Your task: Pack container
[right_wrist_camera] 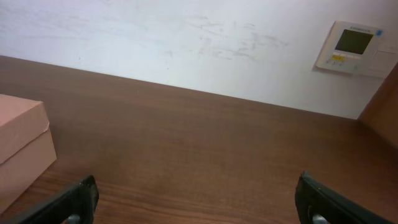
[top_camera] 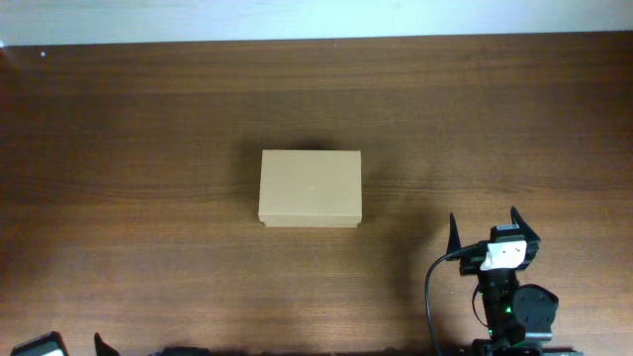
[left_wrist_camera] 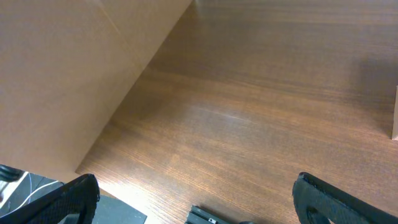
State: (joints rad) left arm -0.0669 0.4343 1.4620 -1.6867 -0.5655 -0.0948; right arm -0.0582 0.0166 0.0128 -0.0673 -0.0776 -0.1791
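The container (top_camera: 311, 188), a plain tan cardboard box with its lid down, sits at the middle of the dark wooden table (top_camera: 148, 119). My right gripper (top_camera: 485, 222) stands open near the front edge, to the right of the box and apart from it, with nothing between its fingers. In the right wrist view the container (right_wrist_camera: 18, 146) shows at the far left, beyond the open right gripper (right_wrist_camera: 199, 199). Only a sliver of the container (left_wrist_camera: 395, 115) shows at the right edge of the left wrist view, where the left gripper (left_wrist_camera: 199, 196) is open over bare wood.
A tall tan panel (left_wrist_camera: 62, 74) stands along the table's left side. A white wall with a thermostat (right_wrist_camera: 348, 46) rises behind the far edge. A grey plate (left_wrist_camera: 118, 213) and a small black part (left_wrist_camera: 205, 216) lie below the left gripper.
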